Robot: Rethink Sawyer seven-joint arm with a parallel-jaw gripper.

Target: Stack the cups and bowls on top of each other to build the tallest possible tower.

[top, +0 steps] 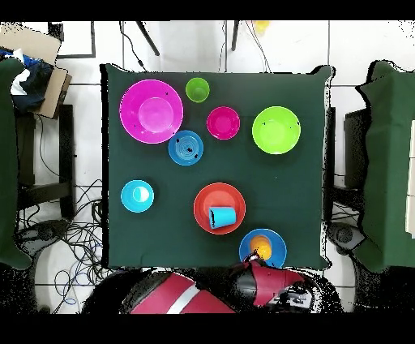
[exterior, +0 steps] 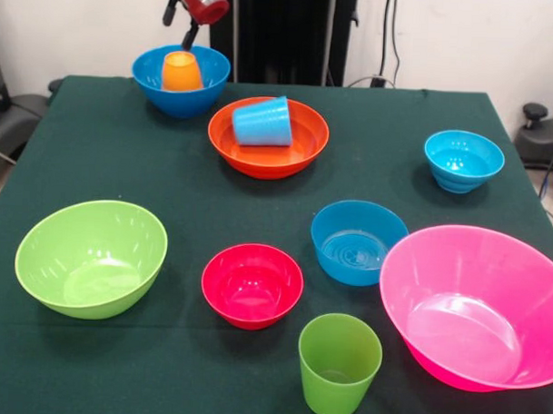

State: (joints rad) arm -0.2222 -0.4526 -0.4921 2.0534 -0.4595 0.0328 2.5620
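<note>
An orange cup [exterior: 182,72] [top: 261,243] stands upside down inside the large blue bowl [exterior: 145,75] [top: 277,243] at the table's edge by the robot. My gripper [exterior: 179,24] hangs open just above and behind that bowl, holding nothing. A light blue cup [exterior: 261,122] [top: 222,217] lies on its side in the wide orange bowl [exterior: 306,146] [top: 203,203]. Standing apart are the lime green bowl [exterior: 91,258], small red bowl [exterior: 252,284], medium blue bowl [exterior: 357,242], large pink bowl [exterior: 477,305], small turquoise bowl [exterior: 463,160] and upright green cup [exterior: 338,364].
Dark green cloth [exterior: 124,156] covers the table. In the overhead view my red arm [top: 263,280] reaches over the table's edge beside the blue bowl. Cables and chairs surround the table.
</note>
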